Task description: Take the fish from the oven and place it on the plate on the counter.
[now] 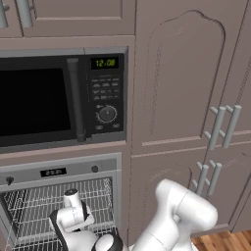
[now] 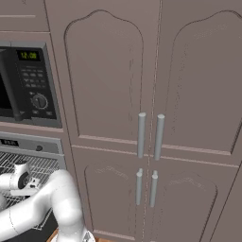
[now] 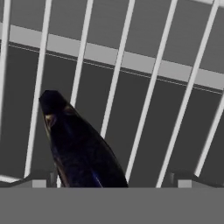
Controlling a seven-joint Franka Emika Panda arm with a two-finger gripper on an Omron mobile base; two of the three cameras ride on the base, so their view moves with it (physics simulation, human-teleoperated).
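Gripper [image 3: 107,181] is hanging low inside the oven [image 1: 61,169], jaws spread as wide as they go, holding nothing; the two dark fingertips [image 3: 37,180] are sitting either side of the fish [image 3: 81,151] in the hand view, apart from it as far as I can tell

Fish is lying flat on the wire rack [image 3: 151,87], its narrow end pointing away up the frame, the broader part running down between the tips. Body is crossing the rack bars at a slant, not aligned with them

Handling judgement: small, light, dark and glossy, so probably slick; rounded flanks may be squirting out of a pinch taken too near the taper. Best hold looks like the thick midsection, pads across the width, closing just above the bars. Risk I am noting: fingertips catching on a rack wire before meeting the body

Further out, from the base views, the arm [image 1: 176,215] is bending down into the open oven cavity below the grey control panel [image 1: 59,171]; the microwave [image 1: 59,98] is sitting above, the cabinet doors [image 2: 151,94] alongside
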